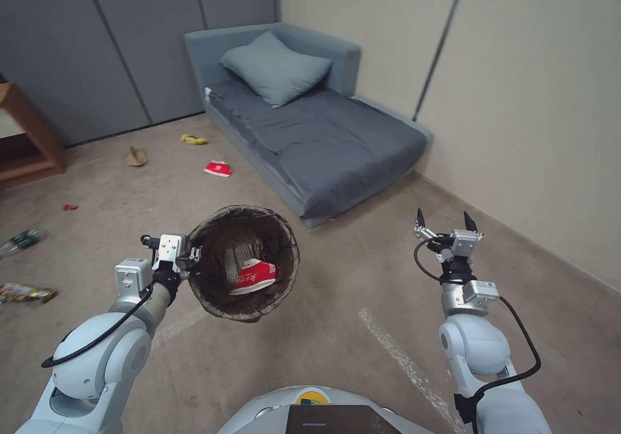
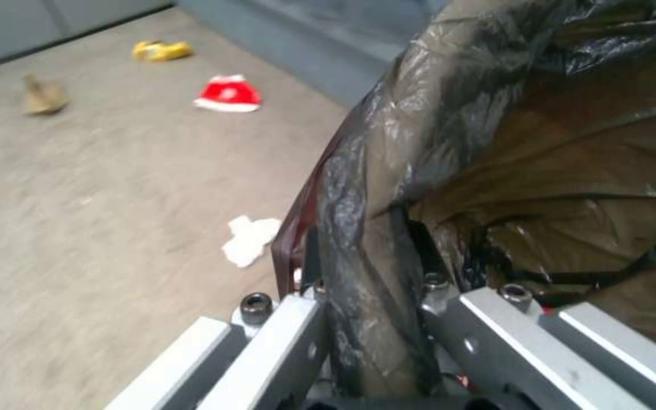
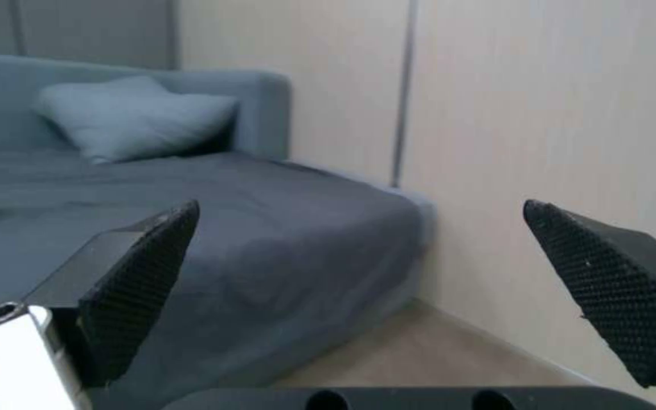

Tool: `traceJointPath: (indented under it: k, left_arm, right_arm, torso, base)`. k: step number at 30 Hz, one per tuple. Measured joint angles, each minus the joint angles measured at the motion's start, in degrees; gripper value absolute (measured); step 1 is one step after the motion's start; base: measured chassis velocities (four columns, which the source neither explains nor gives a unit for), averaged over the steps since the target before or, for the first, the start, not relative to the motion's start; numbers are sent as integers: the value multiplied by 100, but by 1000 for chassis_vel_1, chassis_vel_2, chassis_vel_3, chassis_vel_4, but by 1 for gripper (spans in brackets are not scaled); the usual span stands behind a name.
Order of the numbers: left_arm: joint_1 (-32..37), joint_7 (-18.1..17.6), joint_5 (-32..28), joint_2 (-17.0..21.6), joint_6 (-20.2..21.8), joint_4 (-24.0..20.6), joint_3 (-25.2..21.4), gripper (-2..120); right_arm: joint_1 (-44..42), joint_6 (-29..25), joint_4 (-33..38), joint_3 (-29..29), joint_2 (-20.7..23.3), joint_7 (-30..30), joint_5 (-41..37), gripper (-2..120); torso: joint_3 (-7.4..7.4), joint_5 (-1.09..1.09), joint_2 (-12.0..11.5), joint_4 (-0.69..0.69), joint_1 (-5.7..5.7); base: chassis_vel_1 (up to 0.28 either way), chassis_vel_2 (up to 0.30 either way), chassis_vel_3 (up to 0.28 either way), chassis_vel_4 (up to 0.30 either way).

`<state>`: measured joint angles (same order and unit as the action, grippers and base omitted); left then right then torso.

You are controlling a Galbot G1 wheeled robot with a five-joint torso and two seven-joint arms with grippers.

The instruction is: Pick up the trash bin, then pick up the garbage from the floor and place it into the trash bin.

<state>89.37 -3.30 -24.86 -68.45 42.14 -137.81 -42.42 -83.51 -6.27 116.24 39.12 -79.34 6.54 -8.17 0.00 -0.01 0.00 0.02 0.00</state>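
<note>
The trash bin (image 1: 284, 275), lined with a dark bag, hangs above the floor (image 1: 362, 259), and my left gripper (image 1: 191, 257) is shut on its rim (image 2: 366, 239). Inside lies a red-and-white wrapper (image 1: 253, 276). Garbage dots the floor: a red wrapper (image 1: 218, 169), a yellow packet (image 1: 193, 140), a brown paper bag (image 1: 136, 157), a small red scrap (image 1: 69, 207), a green-labelled bottle (image 1: 19, 240) and a snack packet (image 1: 26, 292). The left wrist view shows a white tissue (image 2: 249, 239) beside the bin. My right gripper (image 1: 444, 219) is open and empty, raised at the right.
A grey sofa (image 1: 310, 123) with a pillow (image 1: 275, 65) fills the far corner. A wooden shelf (image 1: 29, 140) stands at the left. Walls close the right side and the back. Pale tape strips (image 1: 401, 356) cross the carpet near my base.
</note>
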Motion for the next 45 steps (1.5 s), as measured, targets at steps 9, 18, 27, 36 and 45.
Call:
traceJointPath:
  k: [9, 18, 27, 36, 45]
  left_arm:
    - [-17, 0, -1, 12, 0, 23, 31, 0]
    - [-2, -3, -2, 18, -1, 23, 29, 0]
    - [-1, -1, -23, 11, -1, 23, 28, 0]
    - [-2, 8, -74, -1, -12, 35, 22, 0]
    - [1, 38, 21, -12, -34, 79, 11, 0]
  right_arm:
    - [12, -30, -53, -1, 9, -1, 2, 100]
    - [40, -38, -74, -13, 12, -1, 1, 100]
    - [37, -46, -87, -17, 12, 0, 1, 100]
    - [37, -48, -102, -7, -3, 6, 2, 100]
    - [4, 53, -86, -27, -13, 15, 7, 100]
  torso:
    - [0, 0, 0, -3, 0]
    - [0, 0, 0, -1, 0]
    - [0, 1, 0, -2, 0]
    - [0, 1, 0, 0, 0]
    - [0, 0, 0, -3, 0]
  base:
    - [116, 113, 123, 123]
    - [133, 137, 126, 125]
    - [114, 121, 130, 126]
    - [121, 124, 125, 127]
    - [56, 44, 48, 56]
